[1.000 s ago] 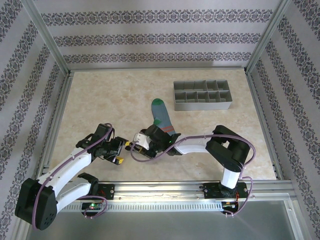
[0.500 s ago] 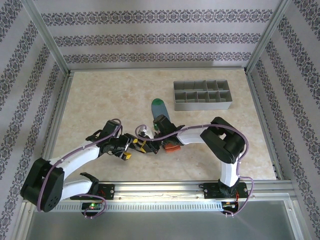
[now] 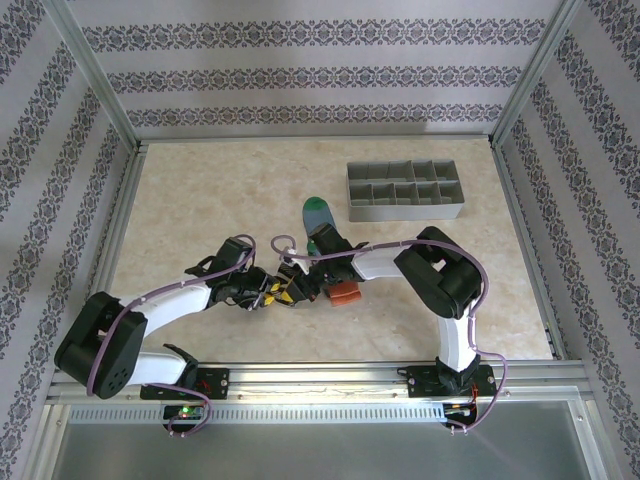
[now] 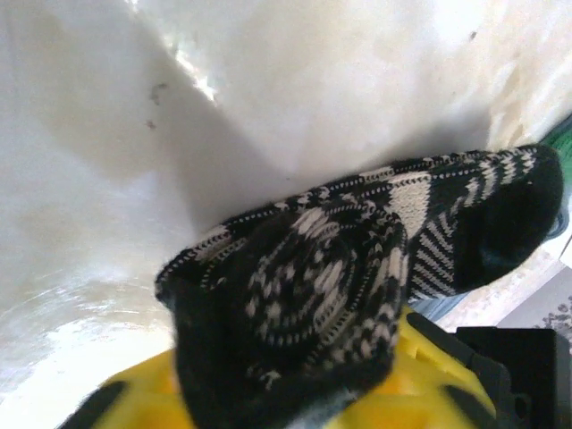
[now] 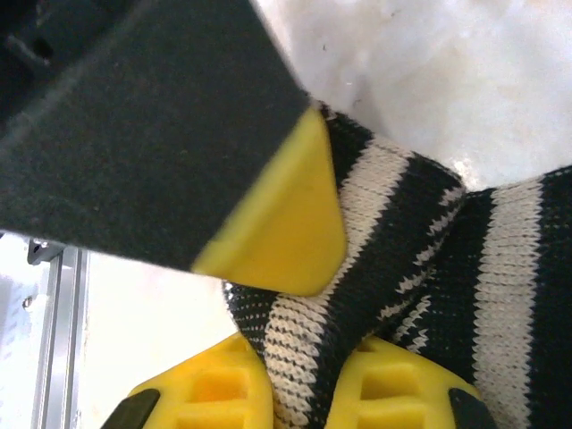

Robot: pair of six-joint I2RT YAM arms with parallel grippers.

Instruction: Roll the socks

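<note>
The right gripper [image 5: 308,362] pinches a fold of the black striped sock [image 5: 420,223] between its yellow fingers. The left gripper [image 3: 270,293] faces it, clamped on the sock's tightly rolled end, whose spiral shows in the left wrist view. They meet low over the table [image 3: 200,190], right beside the orange cuff of the grey-blue sock [image 3: 318,213]. A grey tray [image 3: 405,211] stands well apart, farther back.
</note>
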